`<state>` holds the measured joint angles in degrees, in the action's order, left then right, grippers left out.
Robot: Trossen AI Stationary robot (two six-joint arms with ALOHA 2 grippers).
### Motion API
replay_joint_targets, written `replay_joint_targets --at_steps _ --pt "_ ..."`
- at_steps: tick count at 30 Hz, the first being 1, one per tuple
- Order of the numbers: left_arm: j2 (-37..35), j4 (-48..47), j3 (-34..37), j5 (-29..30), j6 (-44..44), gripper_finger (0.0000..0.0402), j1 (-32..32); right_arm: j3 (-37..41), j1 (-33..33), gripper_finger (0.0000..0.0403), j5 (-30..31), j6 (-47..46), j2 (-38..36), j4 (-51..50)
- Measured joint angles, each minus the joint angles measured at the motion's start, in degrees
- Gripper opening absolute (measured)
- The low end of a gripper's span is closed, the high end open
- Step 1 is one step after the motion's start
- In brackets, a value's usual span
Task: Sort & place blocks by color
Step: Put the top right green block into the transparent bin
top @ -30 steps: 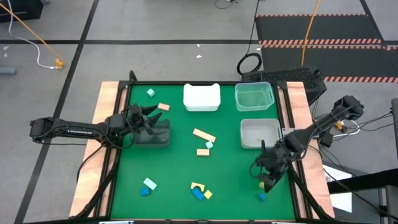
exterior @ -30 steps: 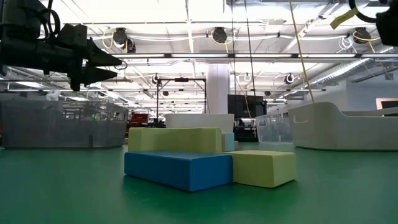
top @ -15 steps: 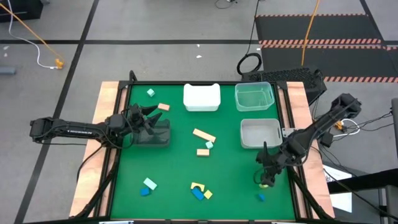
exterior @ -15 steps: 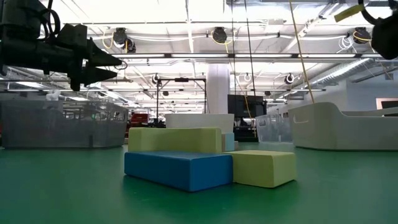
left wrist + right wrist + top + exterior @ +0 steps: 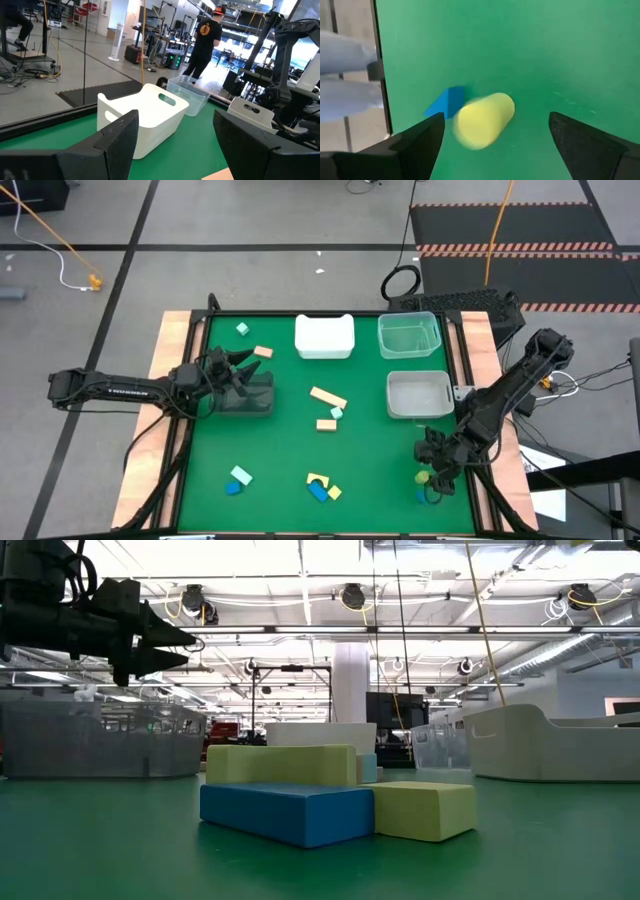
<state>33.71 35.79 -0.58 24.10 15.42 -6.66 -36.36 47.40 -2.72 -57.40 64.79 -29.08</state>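
While right end effector (image 5: 432, 480) hovers wide open, empty, over yellow block (image 5: 483, 120), blocks (image 5: 322, 488) look mostly unsorted; bins (image 5: 324, 337) seemingly empty.

yellow block (image 5: 482, 120) blurred, blue block (image 5: 444, 101) partly hidden behind it

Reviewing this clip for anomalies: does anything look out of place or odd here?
Nothing damaged. One oddity: a yellow cylinder lies loose beside a small blue block at the mat's right front edge, blurred as if rolling, under the right tool, which is open and empty.
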Motion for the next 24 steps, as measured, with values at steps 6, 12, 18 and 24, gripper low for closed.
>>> replay_joint_targets --at_steps 6,12,18,24 --pt "0.01 -0.01 -0.01 0.0 0.01 0.0257 -0.01 0.0 2.35 0.0349 5.73 2.02 3.06 0.29" --pt "0.0 -0.02 0.0 0.0 0.0 0.0257 0.0 0.0 3.3 0.0339 7.33 3.26 5.87 0.81" --pt "0.02 0.0 0.0 0.0 0.01 0.0257 -0.02 0.0 4.16 0.0276 7.22 3.27 7.92 1.8" --pt "0.02 -0.01 0.0 0.0 0.0 0.0257 0.0 0.0 4.22 0.0143 7.21 2.75 8.33 5.59"
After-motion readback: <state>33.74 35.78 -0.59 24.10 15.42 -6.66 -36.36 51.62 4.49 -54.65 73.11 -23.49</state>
